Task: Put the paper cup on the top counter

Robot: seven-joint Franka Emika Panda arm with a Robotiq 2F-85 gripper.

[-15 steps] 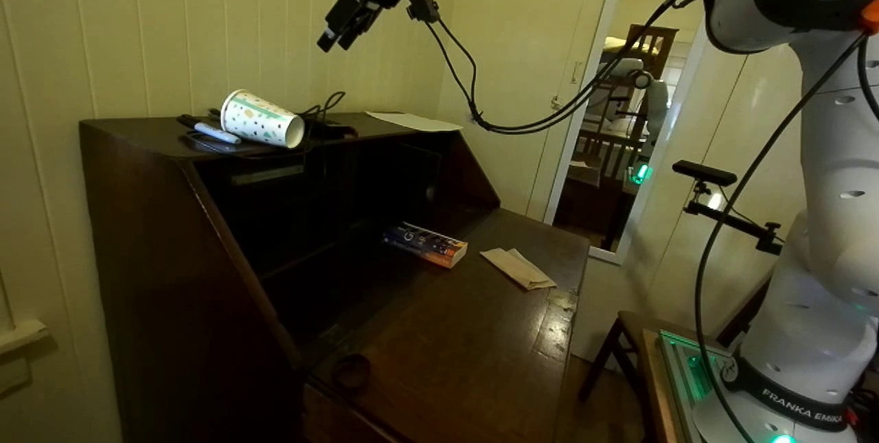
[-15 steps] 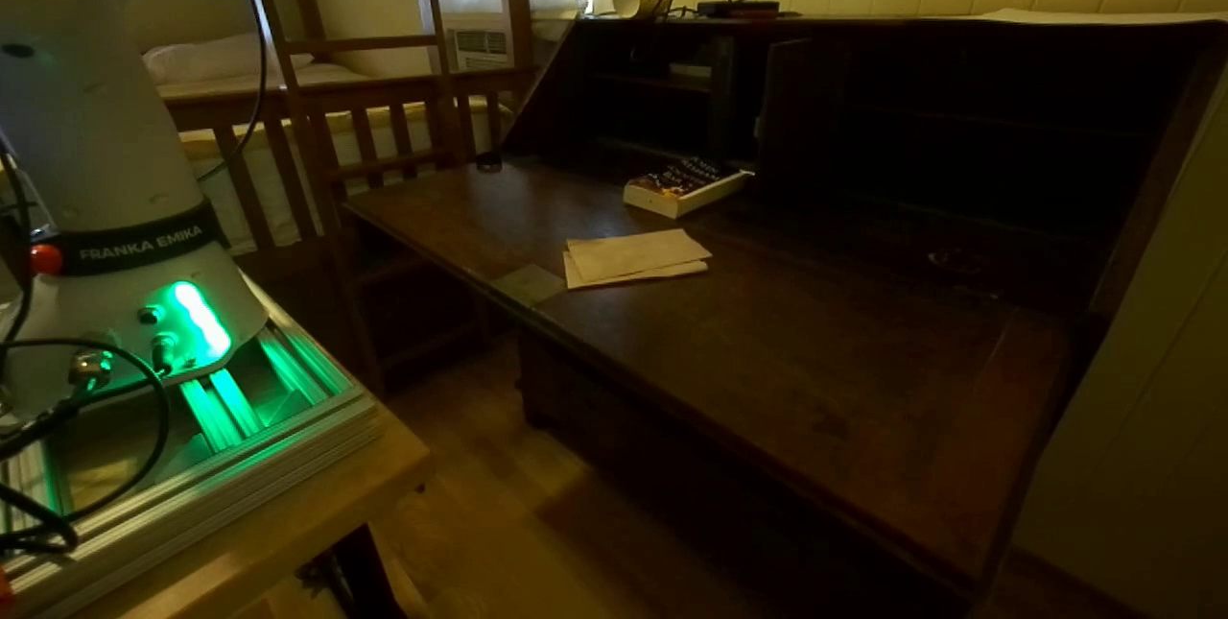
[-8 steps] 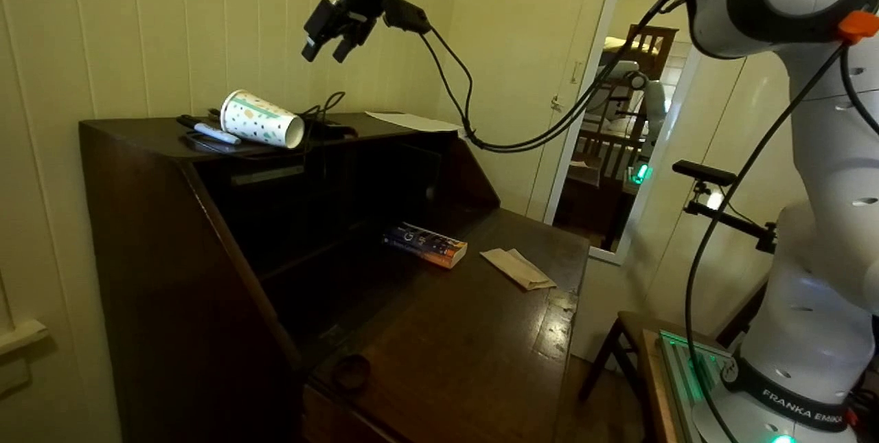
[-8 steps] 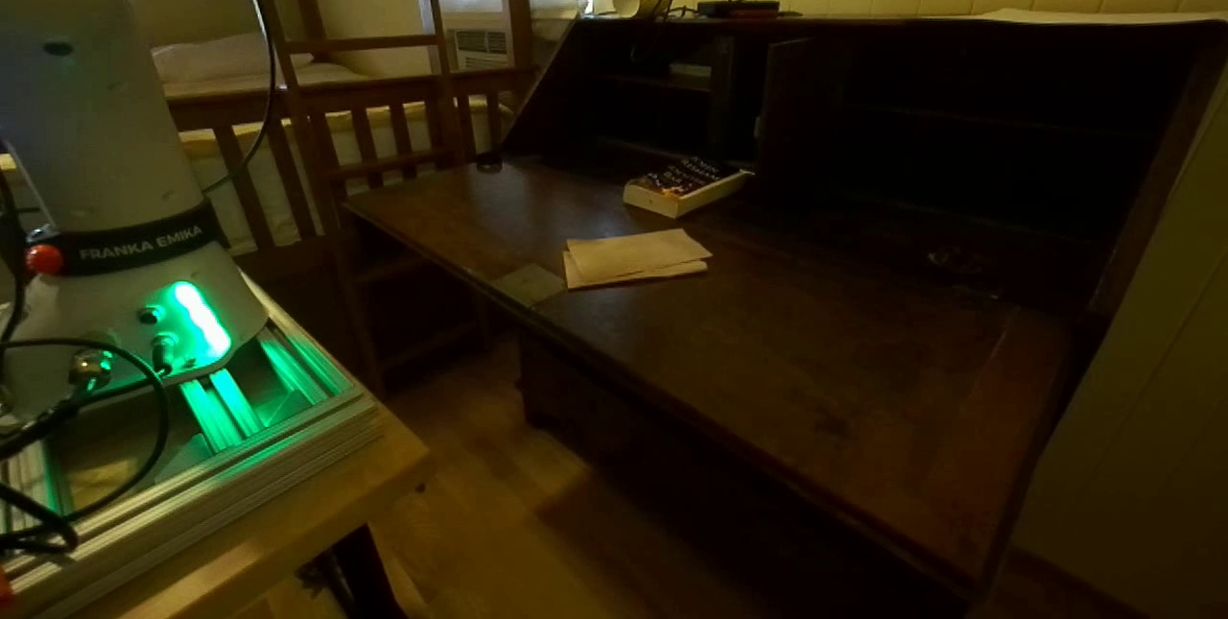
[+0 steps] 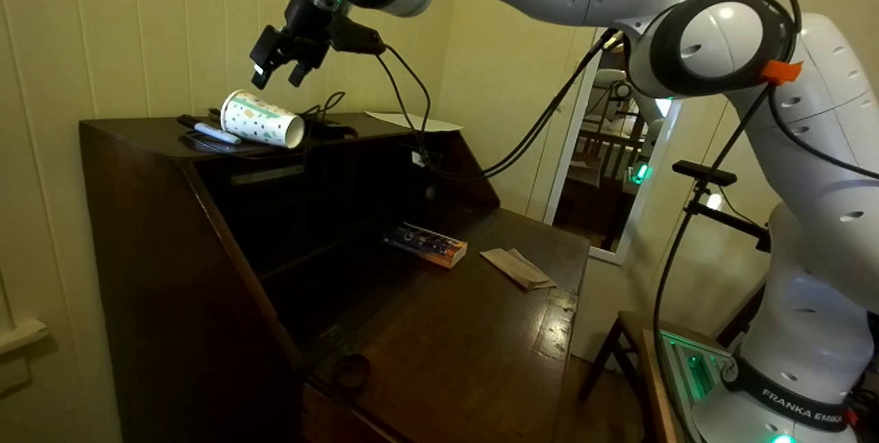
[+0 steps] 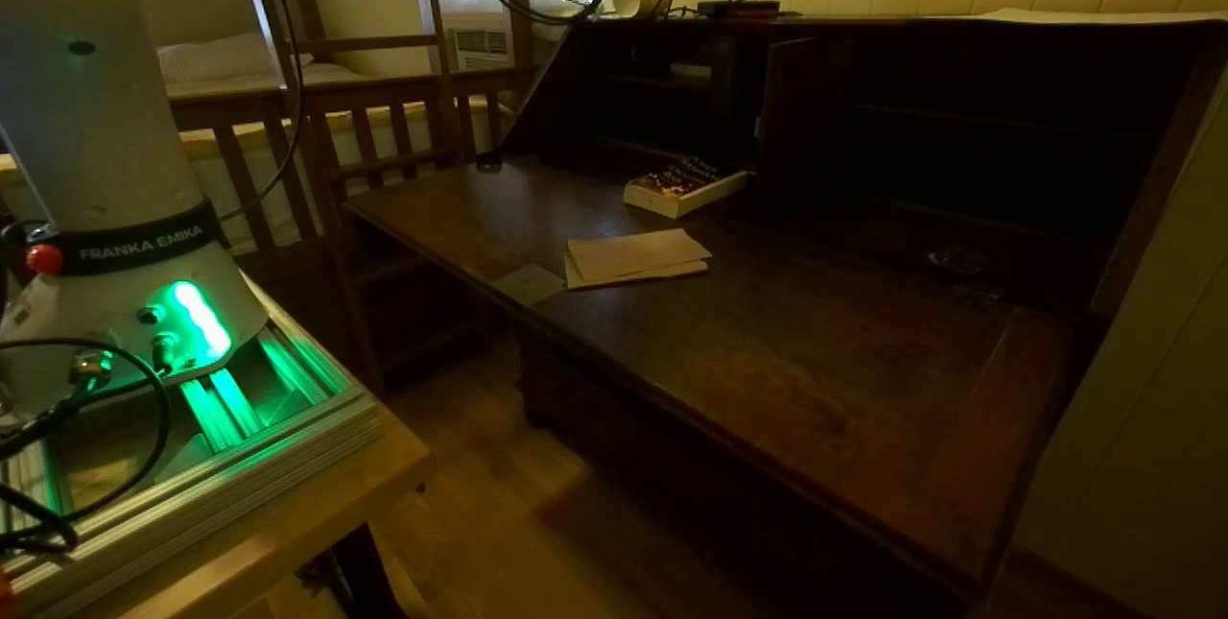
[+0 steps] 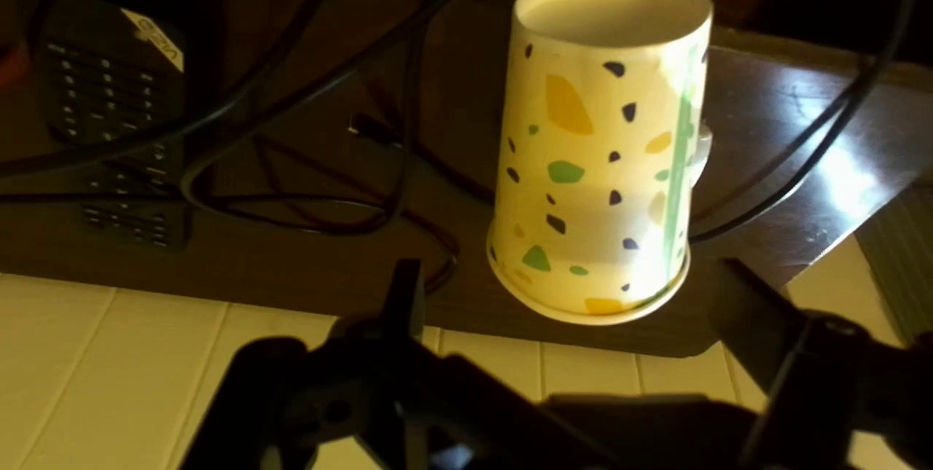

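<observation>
Wrist view: the gripper (image 7: 568, 266) hangs spread wide, empty, above the cup (image 7: 598, 157); likely pre-grasp, next calling for descent around it.

— What do you have in the cup (image 7: 583, 178)?
— Smooth printed paper, and under it your counter (image 7: 463, 98) is dark wood, glossy at one end in the wrist view.
— And your desk leaf (image 5: 467, 333)?
— Wood too, shiny and worn-looking at its right edge; the folded paper (image 5: 518, 269) looks matt, your gripper (image 5: 278, 80) likewise.
</observation>
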